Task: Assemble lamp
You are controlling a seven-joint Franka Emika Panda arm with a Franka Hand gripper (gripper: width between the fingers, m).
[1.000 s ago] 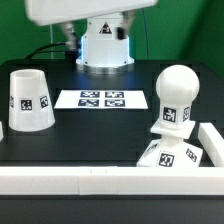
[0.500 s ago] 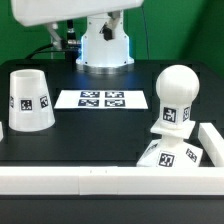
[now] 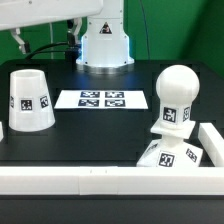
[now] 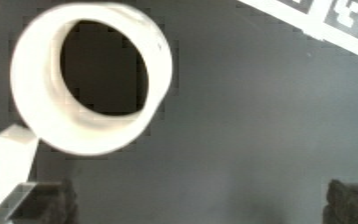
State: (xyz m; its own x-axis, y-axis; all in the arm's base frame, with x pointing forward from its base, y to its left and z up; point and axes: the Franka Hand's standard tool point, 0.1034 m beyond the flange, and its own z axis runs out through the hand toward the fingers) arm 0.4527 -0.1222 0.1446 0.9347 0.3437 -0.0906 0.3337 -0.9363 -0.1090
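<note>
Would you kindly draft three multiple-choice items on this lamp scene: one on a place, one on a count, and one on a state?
1. Where does the shade stand in the exterior view?
A. on that view's left
B. on that view's right
C. on the marker board

2. How many tags does the marker board show?
A. one
B. two
C. four

3. How does the shade rest?
A. on its side
B. wide opening down
C. on the bulb post

Answers: 1 A, it stands on the left, while the bulb post is on the right. 2 C, four squares in two rows. 3 B, its narrow end points up.
</note>
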